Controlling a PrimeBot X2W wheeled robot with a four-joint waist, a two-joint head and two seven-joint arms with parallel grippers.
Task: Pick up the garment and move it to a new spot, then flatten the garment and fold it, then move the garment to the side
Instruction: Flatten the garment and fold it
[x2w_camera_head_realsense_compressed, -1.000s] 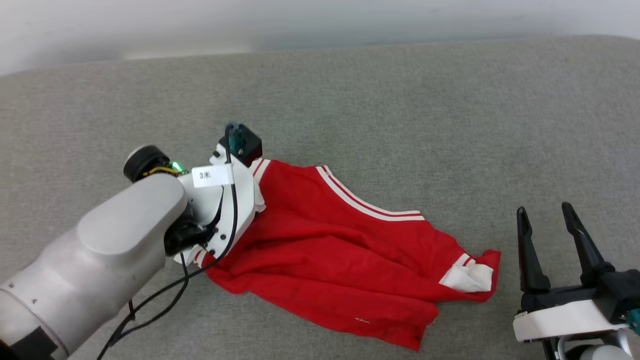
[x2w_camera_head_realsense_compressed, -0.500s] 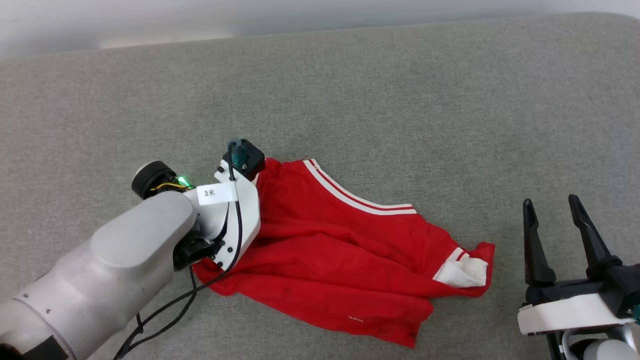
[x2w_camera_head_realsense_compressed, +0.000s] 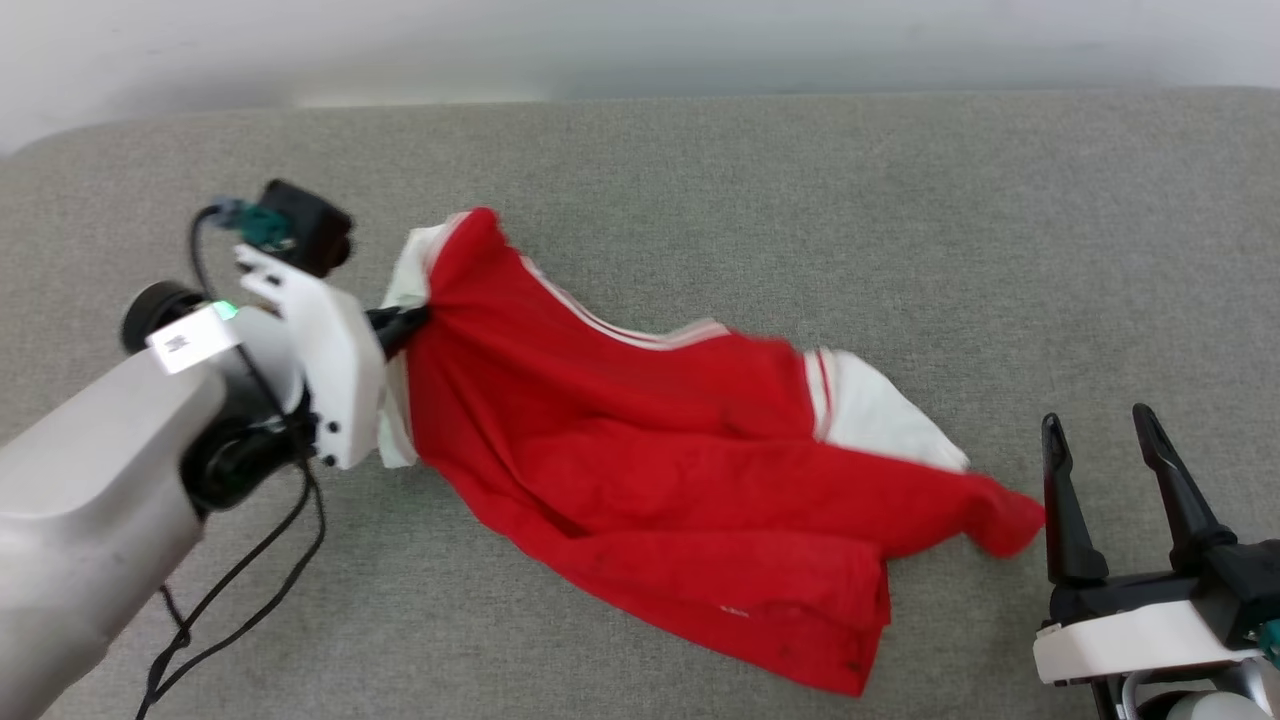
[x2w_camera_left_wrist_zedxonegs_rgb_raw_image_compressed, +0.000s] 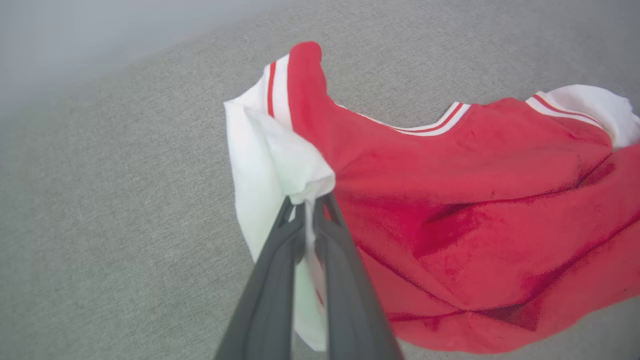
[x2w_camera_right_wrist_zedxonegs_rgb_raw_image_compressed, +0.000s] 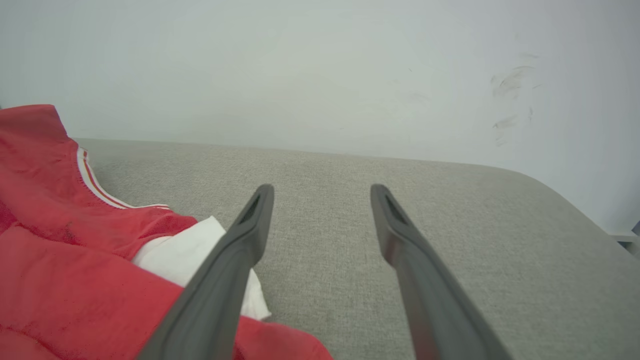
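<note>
The garment (x2w_camera_head_realsense_compressed: 650, 450) is a red T-shirt with white sleeves and striped trim, stretched across the grey cushion. My left gripper (x2w_camera_head_realsense_compressed: 405, 322) is shut on its left end, pinching the white sleeve and red cloth and lifting that end off the surface. In the left wrist view the two dark fingers (x2w_camera_left_wrist_zedxonegs_rgb_raw_image_compressed: 280, 265) close together on the garment (x2w_camera_left_wrist_zedxonegs_rgb_raw_image_compressed: 450, 210) at the sleeve, gripper (x2w_camera_left_wrist_zedxonegs_rgb_raw_image_compressed: 307, 205). My right gripper (x2w_camera_head_realsense_compressed: 1095, 440) stands open at the lower right, just right of the garment's red tip. In the right wrist view the gripper (x2w_camera_right_wrist_zedxonegs_rgb_raw_image_compressed: 320, 192) holds nothing, with the garment (x2w_camera_right_wrist_zedxonegs_rgb_raw_image_compressed: 60, 240) at its left.
The grey fabric cushion (x2w_camera_head_realsense_compressed: 800, 220) spreads wide behind and to the right of the garment. A pale wall (x2w_camera_head_realsense_compressed: 640, 40) runs along its far edge. A black cable (x2w_camera_head_realsense_compressed: 240, 570) hangs from my left arm over the near left of the cushion.
My left gripper has shut on the garment's left sleeve end and pulled it up and to the left. The garment has stretched out, and its right white sleeve has unfolded. The right gripper stays put.
</note>
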